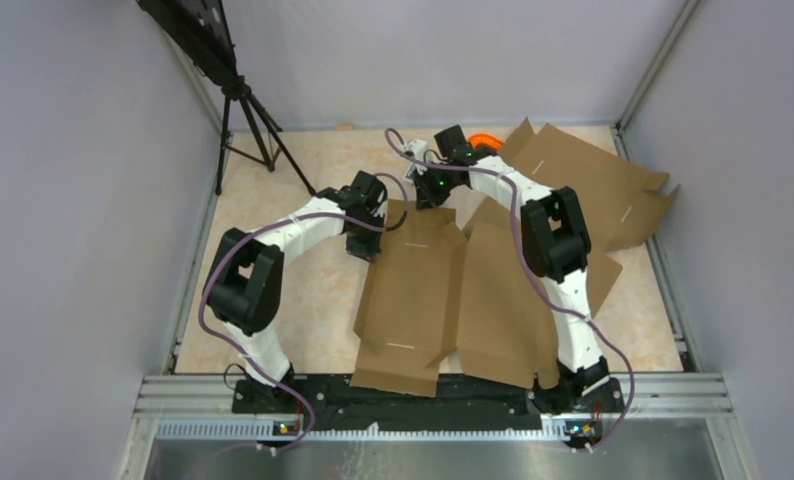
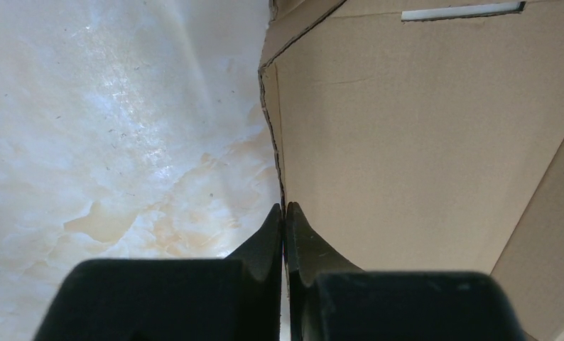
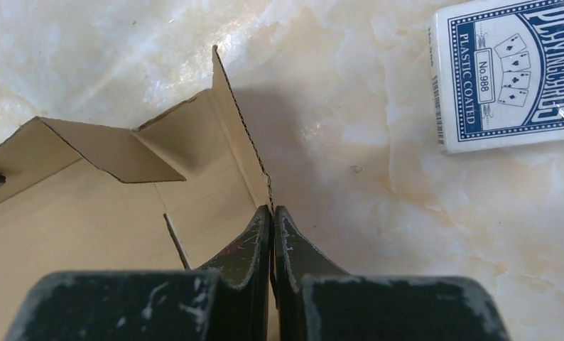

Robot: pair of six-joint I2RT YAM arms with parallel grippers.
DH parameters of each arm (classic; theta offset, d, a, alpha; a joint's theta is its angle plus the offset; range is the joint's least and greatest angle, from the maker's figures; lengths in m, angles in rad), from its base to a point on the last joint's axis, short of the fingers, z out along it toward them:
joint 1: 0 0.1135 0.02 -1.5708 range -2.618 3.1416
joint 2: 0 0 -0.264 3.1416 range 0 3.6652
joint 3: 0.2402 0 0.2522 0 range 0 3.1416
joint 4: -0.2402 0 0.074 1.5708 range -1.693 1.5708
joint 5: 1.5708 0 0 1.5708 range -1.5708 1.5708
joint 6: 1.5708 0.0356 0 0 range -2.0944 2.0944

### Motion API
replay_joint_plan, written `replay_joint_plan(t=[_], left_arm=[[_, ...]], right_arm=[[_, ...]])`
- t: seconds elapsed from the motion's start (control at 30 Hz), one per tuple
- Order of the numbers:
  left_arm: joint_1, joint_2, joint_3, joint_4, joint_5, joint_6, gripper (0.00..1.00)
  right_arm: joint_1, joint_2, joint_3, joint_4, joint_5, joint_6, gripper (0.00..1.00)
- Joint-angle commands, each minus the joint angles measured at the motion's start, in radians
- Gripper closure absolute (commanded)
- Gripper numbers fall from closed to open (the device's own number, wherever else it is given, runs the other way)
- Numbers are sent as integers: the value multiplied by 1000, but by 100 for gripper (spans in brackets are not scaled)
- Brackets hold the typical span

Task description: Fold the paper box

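Observation:
The paper box (image 1: 413,290) is a brown cardboard blank lying in the middle of the table, partly folded, with flaps raised at its far end. My left gripper (image 1: 364,250) is shut on the box's left edge; in the left wrist view the jaws (image 2: 284,207) pinch the thin edge of the panel (image 2: 407,142). My right gripper (image 1: 427,198) is shut on an upright side flap at the far end; in the right wrist view the jaws (image 3: 273,209) clamp that flap's edge, with the box's inside (image 3: 87,227) to the left.
A second brown cardboard blank (image 1: 593,185) lies spread flat at the back right. A blue-and-white playing card pack (image 3: 510,74) lies on the marble top beyond the right gripper. A black tripod (image 1: 245,115) stands at the back left. An orange object (image 1: 485,140) sits behind the right arm.

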Motion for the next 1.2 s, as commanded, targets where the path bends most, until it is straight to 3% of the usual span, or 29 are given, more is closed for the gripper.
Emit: replay_joint_plan(t=[0.0, 0.57, 1.17], left_arm=[[-4, 2, -7, 13, 15, 1, 100], [-4, 10, -1, 16, -12, -28, 100], [-4, -6, -16, 44, -25, -65, 100]], right_arm=[[17, -72, 3, 37, 38, -5, 100], [78, -354, -290, 209, 65, 34, 100], [126, -504, -503, 307, 3, 150, 100]])
